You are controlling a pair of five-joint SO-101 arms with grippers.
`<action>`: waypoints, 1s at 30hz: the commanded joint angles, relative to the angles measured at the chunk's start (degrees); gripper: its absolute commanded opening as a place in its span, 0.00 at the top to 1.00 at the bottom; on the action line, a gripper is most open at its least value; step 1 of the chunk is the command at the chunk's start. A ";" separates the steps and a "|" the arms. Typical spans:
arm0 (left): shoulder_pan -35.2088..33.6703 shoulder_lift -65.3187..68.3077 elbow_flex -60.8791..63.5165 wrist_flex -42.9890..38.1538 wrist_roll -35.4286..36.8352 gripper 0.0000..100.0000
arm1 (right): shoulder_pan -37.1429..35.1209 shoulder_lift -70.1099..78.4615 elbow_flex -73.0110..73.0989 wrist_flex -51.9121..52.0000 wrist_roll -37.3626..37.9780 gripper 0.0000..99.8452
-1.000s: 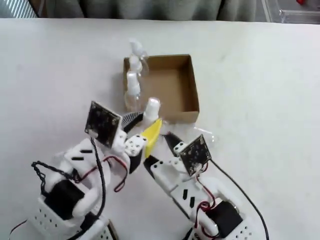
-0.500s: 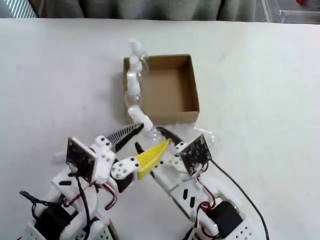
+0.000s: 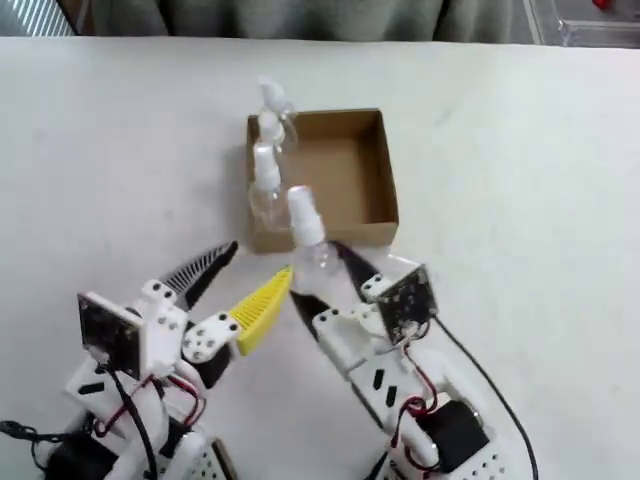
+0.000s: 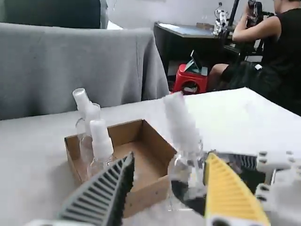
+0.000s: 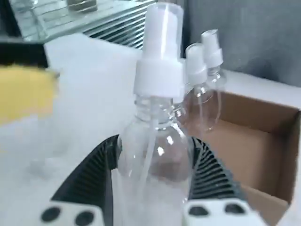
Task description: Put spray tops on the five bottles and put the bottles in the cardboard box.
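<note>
A clear bottle (image 3: 312,258) with a white spray top (image 3: 302,212) stands upright between the black fingers of my right gripper (image 3: 318,275), just in front of the cardboard box (image 3: 375,165). The right wrist view has this bottle (image 5: 155,146) close up, gripped at its body, with its spray top (image 5: 160,56) seated. My left gripper (image 3: 262,258) hangs open to the near left of the bottle, with its black finger (image 4: 108,188) and yellow finger (image 4: 225,188) spread and nothing between them. A row of capped bottles (image 3: 265,180) stands along the box's left wall.
The box (image 4: 150,141) is bare brown cardboard over its middle and right part. Bare white table (image 3: 520,150) lies to the right of the box and on the far left. A clear plastic container (image 3: 590,25) stands at the back right edge.
My left gripper let go of the spray top and drew back toward the near left, staying open. The bottle in my right gripper went from tilted to upright.
</note>
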 commanded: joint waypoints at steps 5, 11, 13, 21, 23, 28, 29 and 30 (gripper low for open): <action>-0.57 -0.04 -1.05 1.05 -0.53 0.76 | 10.15 -0.04 -0.26 -8.75 0.09 0.98; -0.04 -0.04 4.22 0.88 -0.44 0.76 | 10.07 0.13 -0.26 -12.26 -0.26 0.98; 0.31 -0.04 4.40 0.88 -0.44 0.77 | 10.07 0.13 -0.70 -13.58 -4.22 0.99; 6.46 -0.04 4.48 0.97 -0.44 0.96 | 4.62 6.55 -7.38 -14.46 -7.12 0.99; 6.55 -0.04 4.48 1.05 -0.44 0.96 | 3.38 10.95 -10.37 -14.55 -7.12 0.99; 6.64 -0.13 6.07 0.62 -0.53 0.98 | 2.68 22.64 -19.16 -14.11 -7.12 0.99; 6.37 -0.13 7.38 -0.35 -0.53 0.98 | 2.68 24.40 -20.48 -14.11 -7.12 0.99; 6.29 -0.13 9.32 -1.85 -0.53 0.98 | 2.68 26.07 -21.63 -14.02 -7.12 0.99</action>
